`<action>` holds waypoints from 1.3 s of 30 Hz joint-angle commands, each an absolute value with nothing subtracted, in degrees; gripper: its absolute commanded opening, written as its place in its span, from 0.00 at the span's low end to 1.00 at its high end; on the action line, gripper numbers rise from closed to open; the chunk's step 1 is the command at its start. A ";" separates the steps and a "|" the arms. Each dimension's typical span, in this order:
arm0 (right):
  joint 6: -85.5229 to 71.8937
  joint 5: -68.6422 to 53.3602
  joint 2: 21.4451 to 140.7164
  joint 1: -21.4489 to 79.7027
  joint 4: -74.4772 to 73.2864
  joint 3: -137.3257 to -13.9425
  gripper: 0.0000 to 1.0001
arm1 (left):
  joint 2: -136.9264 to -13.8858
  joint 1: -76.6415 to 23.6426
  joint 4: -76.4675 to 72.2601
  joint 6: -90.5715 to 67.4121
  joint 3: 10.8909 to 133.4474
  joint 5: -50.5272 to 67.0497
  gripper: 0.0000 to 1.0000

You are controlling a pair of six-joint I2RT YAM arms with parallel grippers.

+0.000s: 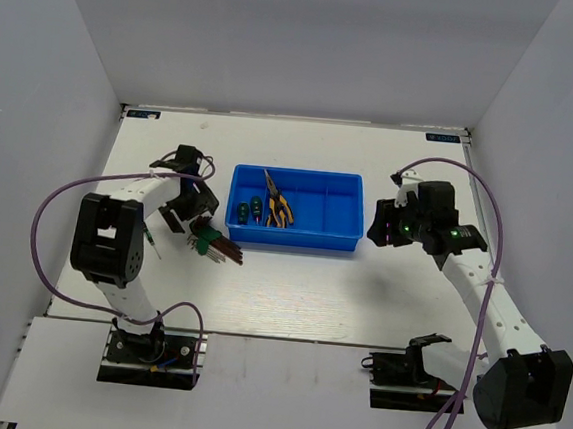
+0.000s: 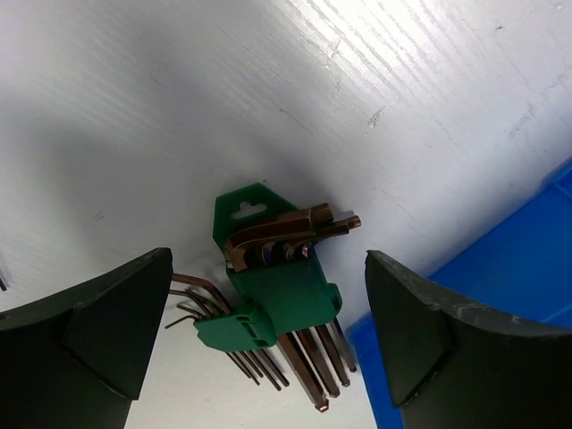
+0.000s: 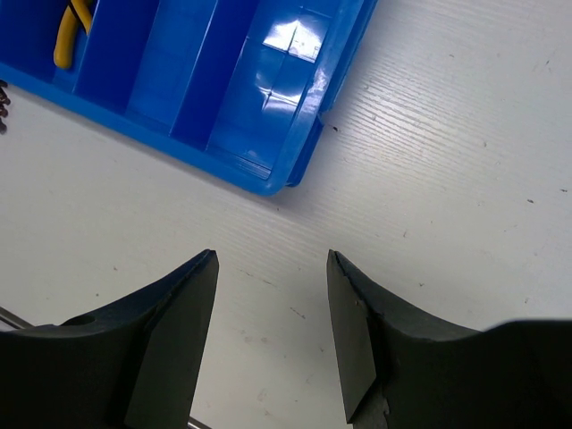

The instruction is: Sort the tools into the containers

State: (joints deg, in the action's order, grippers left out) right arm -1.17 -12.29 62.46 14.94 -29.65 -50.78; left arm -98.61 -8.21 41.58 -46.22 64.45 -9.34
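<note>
Both agape | left claw [image 2: 268, 317] over hex keys [image 2: 275, 290] | right claw [image 3: 271, 304] near tray [image 3: 299, 147]

left arm [image 1: 113, 245] white links, black boxy joint housings | right arm [image 1: 490, 303] same white/black – two green lights just behind the fingers | fingers [image 2: 98, 340] dark matte, broad wedge-shaped, tapering to tips | purple cable [image 1: 36, 225] loops from behind each wrist down to base | bases [image 1: 151, 348] black plates – small wires on top
</note>
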 commanded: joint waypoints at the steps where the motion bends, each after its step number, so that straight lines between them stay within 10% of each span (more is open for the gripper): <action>1: -1.58 -13.45 61.00 14.50 -27.69 -50.54 0.58 | -98.79 -8.96 40.25 -45.35 63.72 -8.00 0.97; 24: -2.11 -14.33 59.94 12.92 -27.69 -50.71 0.58 | -107.48 -10.63 45.43 -42.28 62.31 -16.25 0.84; 39: -2.55 -15.56 58.97 12.04 -27.69 -50.71 0.58 | -100.92 -9.84 46.66 -40.26 60.47 -17.93 0.04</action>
